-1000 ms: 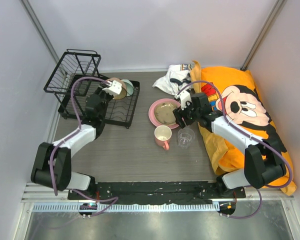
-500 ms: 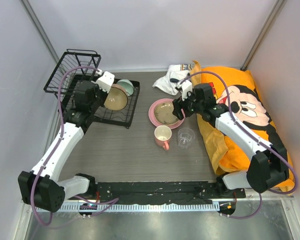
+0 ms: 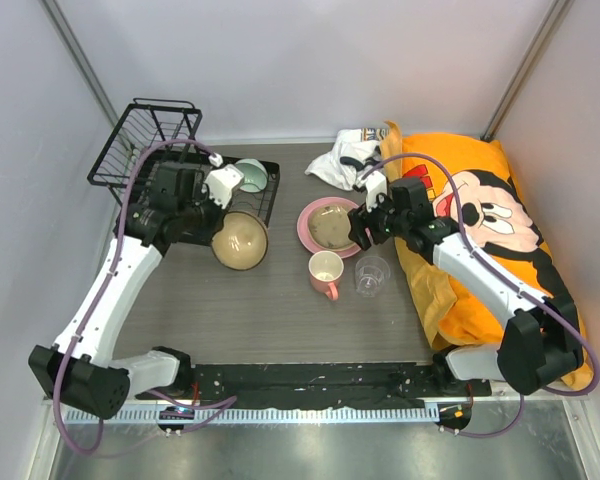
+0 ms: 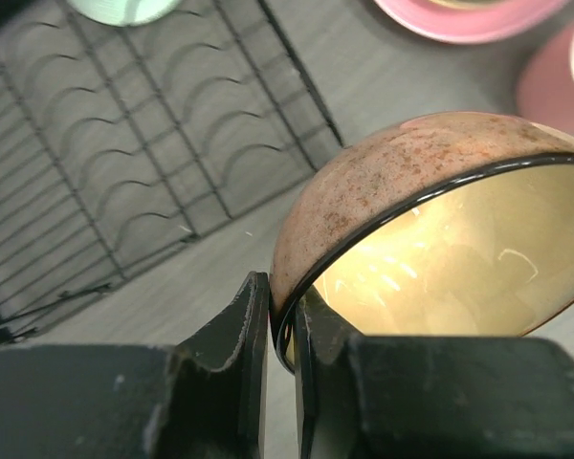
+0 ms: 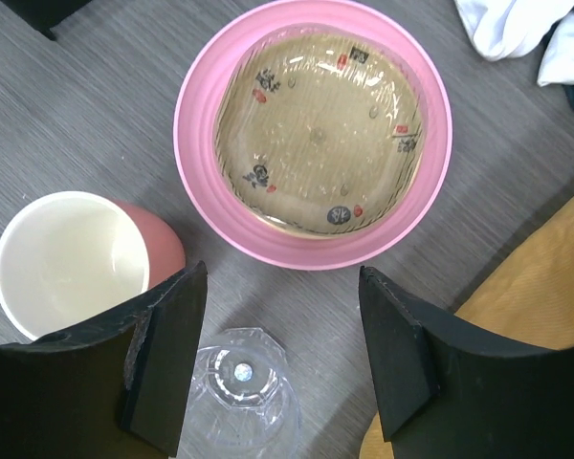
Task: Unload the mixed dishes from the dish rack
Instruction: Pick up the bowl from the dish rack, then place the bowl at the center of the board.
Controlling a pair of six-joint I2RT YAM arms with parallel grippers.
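Nearest the bases, the pink mug and clear glass cup are sitting upright on the bench, just beside each other. The right fingers are hanging above them, spread wide and holding nothing. Just beyond, the tan dish is resting inside the pink plate.

Level w/ that on the left, the left fingers are pinching the brown bowl by its rim — one finger outside the wall, one inside, closed narrow on it. The bowl is hanging tilted, mouth partly sideways, by the front edge of the dish rack, mostly over bare bench.

It's looking like glazed ceramic: stiff, prob. heavy for an edge pinch, slick inside, chippable. The rim is the only thin place to grab, but the weight is sitting well out from the fingers — it could be slipping if swung fast.

Farthest back, the mint-green bowl is lying in the rack's lower tray, untouched.
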